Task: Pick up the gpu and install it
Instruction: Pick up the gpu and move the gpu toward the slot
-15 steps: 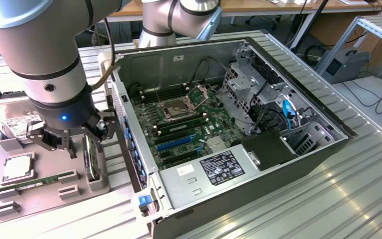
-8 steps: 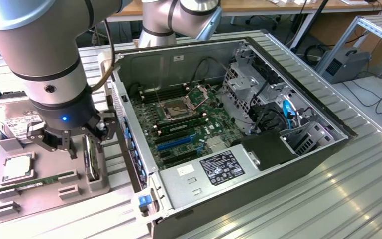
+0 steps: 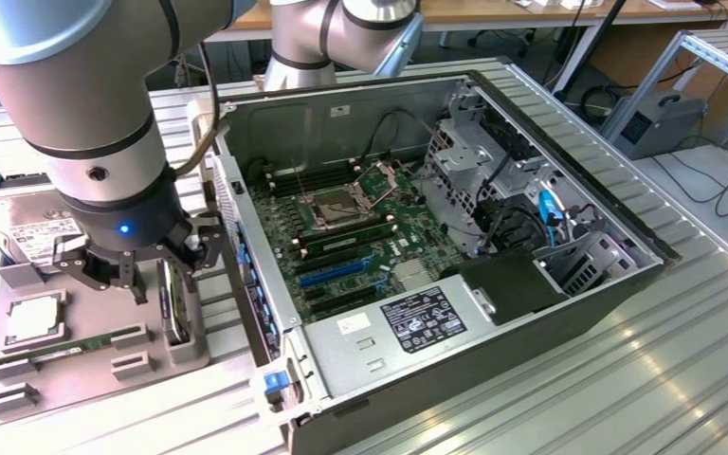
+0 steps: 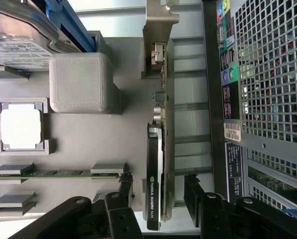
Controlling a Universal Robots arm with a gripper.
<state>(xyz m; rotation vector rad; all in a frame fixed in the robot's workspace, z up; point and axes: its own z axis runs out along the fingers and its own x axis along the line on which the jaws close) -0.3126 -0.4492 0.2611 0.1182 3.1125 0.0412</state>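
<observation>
The room is bright, with light coming from above. In the exterior view, the metal table (image 3: 667, 360) shines with white streaks at 4 o'clock. Inside the computer case (image 3: 338, 114) it is darker, with deep shade at 3 o'clock. A small blue light (image 3: 124, 228) glows on the arm (image 3: 86, 114). In the wrist view, the square chip (image 4: 21, 127) glares white, and the gripper (image 4: 158, 179) looks nearly black.

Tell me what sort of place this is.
Probably a robotics lab for PC assembly: an open computer case on an aluminium-profile table, a grey fixture tray holding the gpu and a hard drive, and a robot arm above it.
</observation>
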